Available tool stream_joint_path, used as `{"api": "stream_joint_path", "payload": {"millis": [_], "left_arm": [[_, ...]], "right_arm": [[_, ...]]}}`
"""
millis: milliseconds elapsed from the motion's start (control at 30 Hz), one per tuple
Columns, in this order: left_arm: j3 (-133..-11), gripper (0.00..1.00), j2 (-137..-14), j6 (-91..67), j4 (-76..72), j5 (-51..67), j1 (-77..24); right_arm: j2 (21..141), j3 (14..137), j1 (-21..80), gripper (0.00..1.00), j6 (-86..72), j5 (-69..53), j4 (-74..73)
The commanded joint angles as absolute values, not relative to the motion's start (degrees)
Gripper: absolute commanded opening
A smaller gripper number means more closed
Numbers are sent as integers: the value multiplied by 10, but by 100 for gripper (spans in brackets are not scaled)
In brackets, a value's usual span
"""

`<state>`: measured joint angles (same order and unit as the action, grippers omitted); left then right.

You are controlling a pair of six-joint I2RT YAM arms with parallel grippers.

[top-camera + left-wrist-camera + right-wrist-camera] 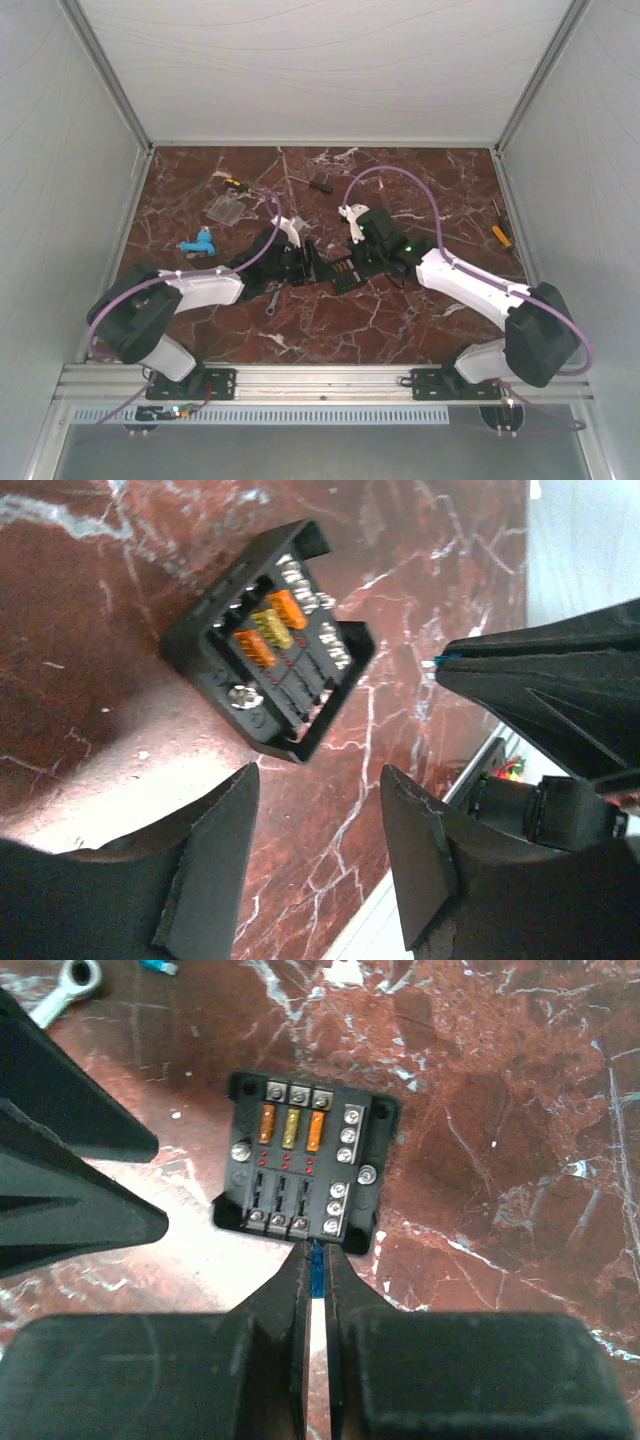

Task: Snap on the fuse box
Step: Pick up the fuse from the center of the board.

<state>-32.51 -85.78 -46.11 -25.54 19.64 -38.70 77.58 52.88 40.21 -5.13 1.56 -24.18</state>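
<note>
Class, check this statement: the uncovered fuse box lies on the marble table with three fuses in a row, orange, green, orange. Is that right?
Not quite: the middle fuse is yellow, not green, as the right wrist view shows. The rest stands: the uncovered fuse box lies on the marble table with three fuses in a row, orange, yellow, orange.

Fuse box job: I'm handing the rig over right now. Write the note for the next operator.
Left tool: open, empty, just short of the fuse box.
Right tool: shut on a small blue piece, tip at the fuse box's near edge.
Fuse box: lies free, open side up, with three fuses seated and the lower slots empty.
Clear cover: apart, rear left.
Done: nothing snapped on.
To do: fit the blue piece, probably, then the cover.
</note>
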Motion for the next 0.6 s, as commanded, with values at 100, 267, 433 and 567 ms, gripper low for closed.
{"api": "stream_joint_path", "payload": {"millis": [100,267,433,567], "left_arm": [[-388,51,-938,-507,-226,195,-382],[-397,47,-968,-524,-232,191,-375],[-404,40,-986,-528,-236,181,-372],[-406,36,-1001,-530,-239,183,-372]], "right_arm": [[820,537,420,0,-82,76,-202],[837,539,424,0,-86,72,-199],[862,537,434,0,-93,72,-189],[870,535,440,0,-97,73,-177]]}}
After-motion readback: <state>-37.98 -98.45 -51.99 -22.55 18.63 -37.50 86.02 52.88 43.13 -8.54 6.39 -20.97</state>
